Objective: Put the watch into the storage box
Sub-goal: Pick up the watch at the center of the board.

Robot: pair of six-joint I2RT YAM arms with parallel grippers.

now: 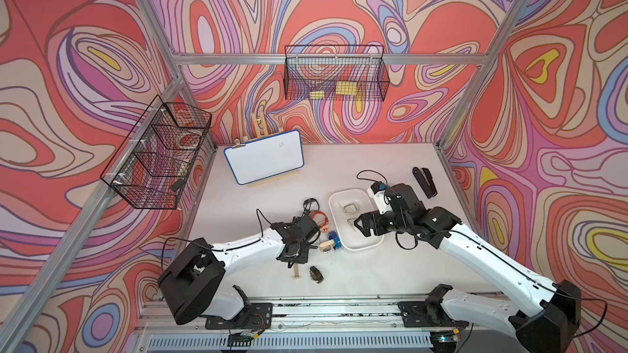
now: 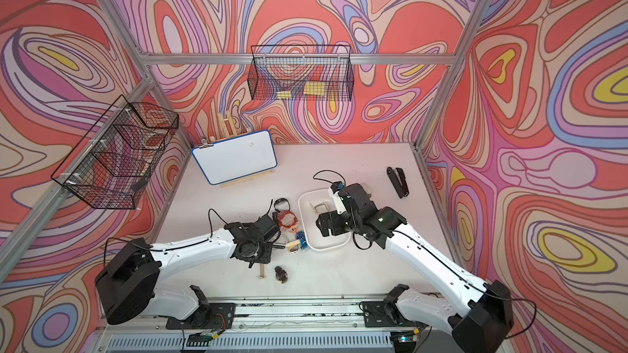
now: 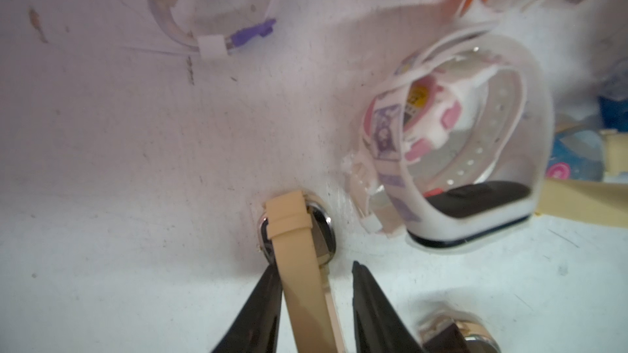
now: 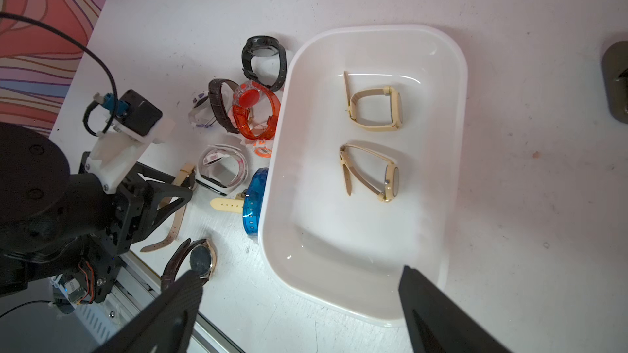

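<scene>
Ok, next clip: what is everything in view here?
storage box: one, white, centre.
watches in the box: two, beige.
loose watches: about ten, mixed colours, heaped beside the box; brown watch apart.
whiteboard: one, blue-edged, at the back.
stapler: one, black, far right.
wire baskets: two, black, hung back and left.
wooden stand: one, pale, back.
left gripper: black, jaws astride a beige watch strap.
right gripper: black, open above the box.

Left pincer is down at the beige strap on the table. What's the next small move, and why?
Probably close the left pincer on the beige-strap watch. Its strap runs between the jaws, touched on one side, a gap on the other, and the watch lies on the table, so nothing looks gripped yet. Carrying it to the storage box comes after.
</scene>
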